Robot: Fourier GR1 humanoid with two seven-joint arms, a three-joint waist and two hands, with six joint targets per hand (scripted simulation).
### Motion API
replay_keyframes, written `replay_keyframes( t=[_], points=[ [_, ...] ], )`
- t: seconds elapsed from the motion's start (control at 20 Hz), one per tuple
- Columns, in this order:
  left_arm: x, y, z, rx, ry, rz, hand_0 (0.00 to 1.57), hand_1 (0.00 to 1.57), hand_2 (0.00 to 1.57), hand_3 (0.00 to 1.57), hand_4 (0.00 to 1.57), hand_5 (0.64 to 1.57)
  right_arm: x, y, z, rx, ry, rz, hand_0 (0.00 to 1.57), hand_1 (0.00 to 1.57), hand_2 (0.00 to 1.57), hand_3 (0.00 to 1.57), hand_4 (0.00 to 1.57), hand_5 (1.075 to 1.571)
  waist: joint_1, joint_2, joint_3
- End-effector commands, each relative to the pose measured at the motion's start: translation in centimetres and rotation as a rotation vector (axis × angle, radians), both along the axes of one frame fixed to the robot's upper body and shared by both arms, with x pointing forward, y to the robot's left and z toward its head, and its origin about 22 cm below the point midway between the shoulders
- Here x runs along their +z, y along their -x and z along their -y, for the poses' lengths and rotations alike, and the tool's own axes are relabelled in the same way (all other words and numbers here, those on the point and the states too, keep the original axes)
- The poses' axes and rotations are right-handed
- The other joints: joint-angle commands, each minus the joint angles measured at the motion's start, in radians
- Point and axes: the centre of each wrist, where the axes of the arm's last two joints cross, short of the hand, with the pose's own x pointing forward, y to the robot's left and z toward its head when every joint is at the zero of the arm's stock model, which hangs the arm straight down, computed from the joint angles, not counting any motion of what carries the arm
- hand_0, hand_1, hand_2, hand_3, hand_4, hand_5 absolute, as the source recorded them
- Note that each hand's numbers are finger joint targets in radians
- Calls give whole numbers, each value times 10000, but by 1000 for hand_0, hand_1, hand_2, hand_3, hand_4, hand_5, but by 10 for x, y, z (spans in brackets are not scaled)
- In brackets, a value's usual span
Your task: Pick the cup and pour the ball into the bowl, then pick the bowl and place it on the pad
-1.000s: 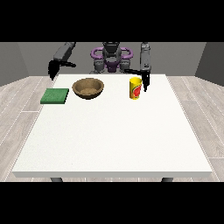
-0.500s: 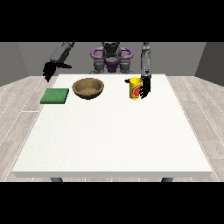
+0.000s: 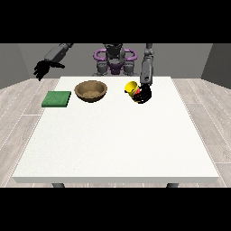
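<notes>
I am holding the yellow cup (image 3: pixel 131 88) in my hand at the view's right (image 3: pixel 143 94), my dark fingers curling round its lower side, and the cup is still at the white table (image 3: pixel 117 135) and tilting — its open mouth is pointing up and toward the view's left, its long axis leaning that way toward the bowl rather than standing upright. A patch of red is showing on the cup's side just above my fingers. The ball is not something I can make out from here. The brown wooden bowl (image 3: pixel 91 90) is sitting on the table to the view's left of the cup, near it but apart, its opening facing up. Further left, the green pad (image 3: pixel 57 99) is lying flat on the table beside the bowl, not touching it. My hand at the view's left (image 3: pixel 43 68) is hanging raised beyond the table's far left corner, well apart from everything — its fingers are looking relaxed and holding nothing.
</notes>
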Motion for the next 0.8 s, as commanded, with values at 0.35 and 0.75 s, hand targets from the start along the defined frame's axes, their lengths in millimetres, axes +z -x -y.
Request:
replay_keyframes(
  t=[0.35, 0.75],
  points=[
    [27, -15, 45, -525, -2963, -2038, 1381, 1381, 1571, 1571, 1033, 1536, -53, 37, 60, -1552, -375, -2782, 0, 0, 0, 0, 0, 1560, 1580, -2906, -29],
    [60, -22, 119, -847, -4688, -1968, 1375, 1375, 1571, 1571, 1143, 1567, -77, 58, 76, -2369, -235, -2957, 0, 0, 0, 0, 0, 1558, 2334, -3060, -38]
  ],
)
